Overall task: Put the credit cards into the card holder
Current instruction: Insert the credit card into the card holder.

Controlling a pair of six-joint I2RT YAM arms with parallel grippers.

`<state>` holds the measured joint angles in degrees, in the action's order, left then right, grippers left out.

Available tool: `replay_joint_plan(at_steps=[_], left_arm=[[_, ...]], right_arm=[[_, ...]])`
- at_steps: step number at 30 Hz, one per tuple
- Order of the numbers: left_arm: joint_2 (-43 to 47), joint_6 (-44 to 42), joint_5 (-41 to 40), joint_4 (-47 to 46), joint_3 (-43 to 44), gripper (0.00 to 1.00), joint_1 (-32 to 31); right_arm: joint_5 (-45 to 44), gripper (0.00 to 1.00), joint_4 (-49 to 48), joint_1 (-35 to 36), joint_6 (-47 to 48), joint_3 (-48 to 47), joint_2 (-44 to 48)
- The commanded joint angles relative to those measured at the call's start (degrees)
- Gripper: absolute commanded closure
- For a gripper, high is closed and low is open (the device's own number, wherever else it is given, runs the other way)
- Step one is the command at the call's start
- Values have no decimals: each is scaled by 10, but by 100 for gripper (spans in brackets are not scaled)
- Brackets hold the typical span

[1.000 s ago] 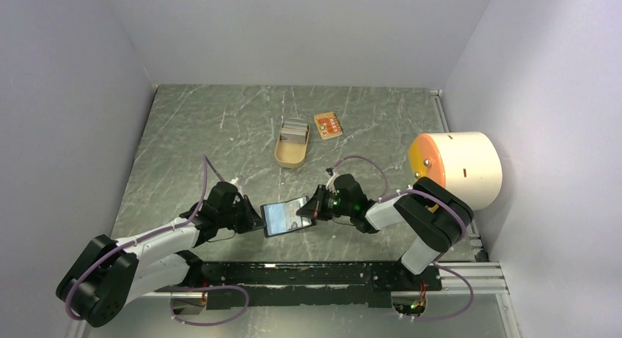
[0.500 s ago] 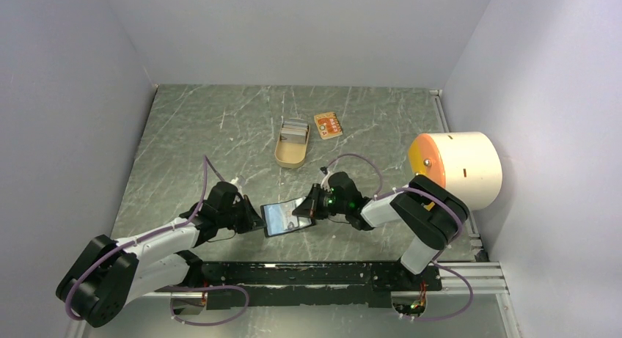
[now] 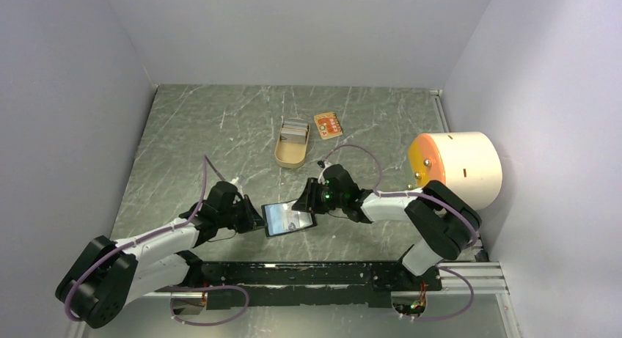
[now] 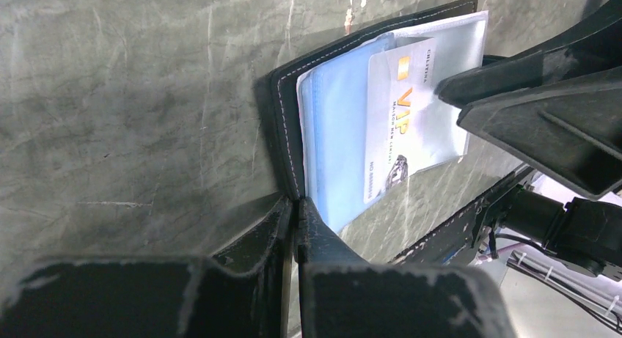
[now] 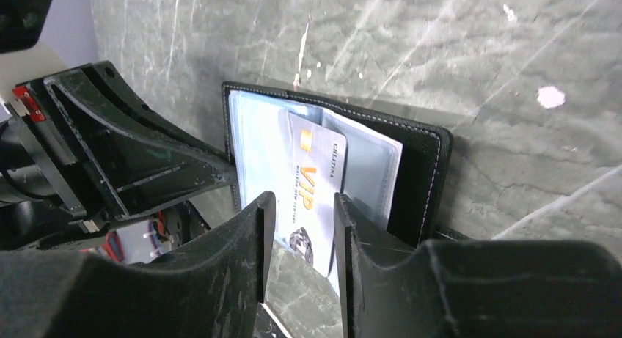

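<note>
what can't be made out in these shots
top view: contents of the tin and print on the orange card, too small
right wrist view: near corners of the VIP card, behind the right jaws
left wrist view: near edge of the card holder, clamped in the left jaws

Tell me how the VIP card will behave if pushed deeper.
The card looks thin, glossy: probably stiff and light, likely to slide on the smooth lining. The stitched holder may flex; the left gripper pinching its edge should steady it.
</note>
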<state>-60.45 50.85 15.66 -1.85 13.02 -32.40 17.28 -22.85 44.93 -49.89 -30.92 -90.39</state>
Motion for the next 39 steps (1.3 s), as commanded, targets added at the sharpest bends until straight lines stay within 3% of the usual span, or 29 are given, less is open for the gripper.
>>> replay_joint_plan(at_steps=[1,36,39], left_arm=[[7,5,15,-21,2,91,-3],[21,16,52,-53,12,91,-3],[35,21,56,-68,1,79,-3]], right_arm=[[-37,61,74,2,33,-17,16],[38,64,-118,44,-39,-4,-68],[29,65,-111,45,-38,4,-64]])
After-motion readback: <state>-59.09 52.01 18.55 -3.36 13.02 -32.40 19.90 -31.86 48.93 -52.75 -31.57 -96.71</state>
